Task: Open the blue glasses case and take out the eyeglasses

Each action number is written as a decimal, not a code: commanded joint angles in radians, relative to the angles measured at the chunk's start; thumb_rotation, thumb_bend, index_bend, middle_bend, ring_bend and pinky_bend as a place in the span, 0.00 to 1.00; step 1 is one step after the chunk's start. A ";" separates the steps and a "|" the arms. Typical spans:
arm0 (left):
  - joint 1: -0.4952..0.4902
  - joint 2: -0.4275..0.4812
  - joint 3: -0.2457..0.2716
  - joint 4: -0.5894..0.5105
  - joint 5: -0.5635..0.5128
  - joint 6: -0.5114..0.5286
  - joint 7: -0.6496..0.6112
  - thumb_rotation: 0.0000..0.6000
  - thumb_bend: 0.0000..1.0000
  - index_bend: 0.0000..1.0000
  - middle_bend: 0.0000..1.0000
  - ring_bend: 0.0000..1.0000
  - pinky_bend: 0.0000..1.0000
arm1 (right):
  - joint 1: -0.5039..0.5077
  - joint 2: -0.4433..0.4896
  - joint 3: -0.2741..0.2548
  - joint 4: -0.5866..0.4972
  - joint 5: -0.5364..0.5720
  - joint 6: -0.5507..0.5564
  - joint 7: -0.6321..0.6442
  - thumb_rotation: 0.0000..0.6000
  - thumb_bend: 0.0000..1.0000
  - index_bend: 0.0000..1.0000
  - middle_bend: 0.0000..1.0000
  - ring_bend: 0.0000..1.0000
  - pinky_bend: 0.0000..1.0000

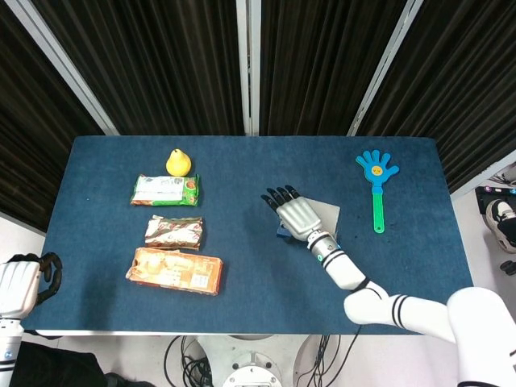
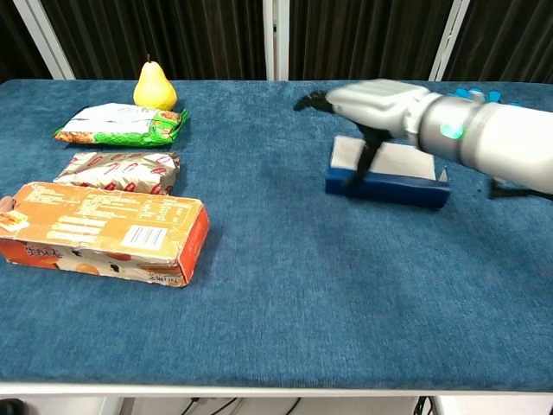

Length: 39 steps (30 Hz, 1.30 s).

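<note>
Left hand (image 1: pixel 18 289) is seen off the desk's (image 1: pixel 242 266) front-left corner, fingers curled in, nothing held. Along the left side, back to front: yellow pear (image 1: pixel 178 162), green snack packet (image 1: pixel 165 190), foil snack packet (image 1: pixel 173 232), orange box (image 1: pixel 174 271); all shut, contents not shown. Right of centre, the blue glasses case (image 2: pixel 389 176) is lying open, pale lid up; its inside is hidden by the hand and blurred, so contents cannot be told. Right hand (image 1: pixel 295 214) is held over the case's left end, fingers spread toward the back edge, thumb down at the case; whether anything is gripped cannot be told. Blue hand-shaped clapper (image 1: pixel 376 179) with green handle lies near the back-right corner.
</note>
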 commanded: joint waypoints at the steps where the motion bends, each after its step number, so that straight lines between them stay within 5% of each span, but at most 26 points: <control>1: -0.001 0.000 -0.001 0.000 -0.001 -0.002 0.000 1.00 0.36 0.71 0.69 0.52 0.48 | 0.110 -0.123 0.092 0.188 0.142 -0.060 -0.086 1.00 0.05 0.00 0.00 0.00 0.00; 6: -0.002 0.000 -0.002 0.000 -0.005 -0.005 -0.002 1.00 0.36 0.71 0.69 0.52 0.48 | 0.145 -0.139 0.133 0.259 0.234 -0.096 -0.101 1.00 0.07 0.00 0.00 0.00 0.00; 9: -0.004 0.002 -0.002 -0.001 -0.006 -0.010 -0.003 1.00 0.36 0.71 0.69 0.52 0.48 | 0.097 -0.066 0.121 0.154 0.200 -0.082 -0.053 1.00 0.13 0.00 0.06 0.00 0.00; 15: -0.005 0.003 -0.001 -0.004 -0.005 -0.010 0.002 1.00 0.36 0.71 0.69 0.52 0.48 | -0.074 0.193 0.021 -0.171 0.092 -0.046 0.052 1.00 0.48 0.00 0.23 0.00 0.00; 20: -0.006 0.001 -0.002 -0.005 -0.006 -0.009 0.010 1.00 0.36 0.71 0.69 0.52 0.48 | -0.181 0.312 -0.051 -0.281 -0.024 -0.040 0.184 1.00 0.65 0.00 0.30 0.00 0.00; 28: -0.004 -0.002 -0.002 -0.006 -0.007 -0.005 0.018 1.00 0.36 0.71 0.69 0.52 0.48 | -0.263 0.317 -0.125 -0.239 -0.229 -0.037 0.408 1.00 0.71 0.00 0.30 0.00 0.00; 39: -0.005 -0.002 -0.002 -0.005 -0.008 -0.007 0.016 1.00 0.36 0.71 0.68 0.52 0.48 | -0.280 0.314 -0.174 -0.255 -0.419 0.009 0.534 1.00 0.73 0.00 0.30 0.00 0.00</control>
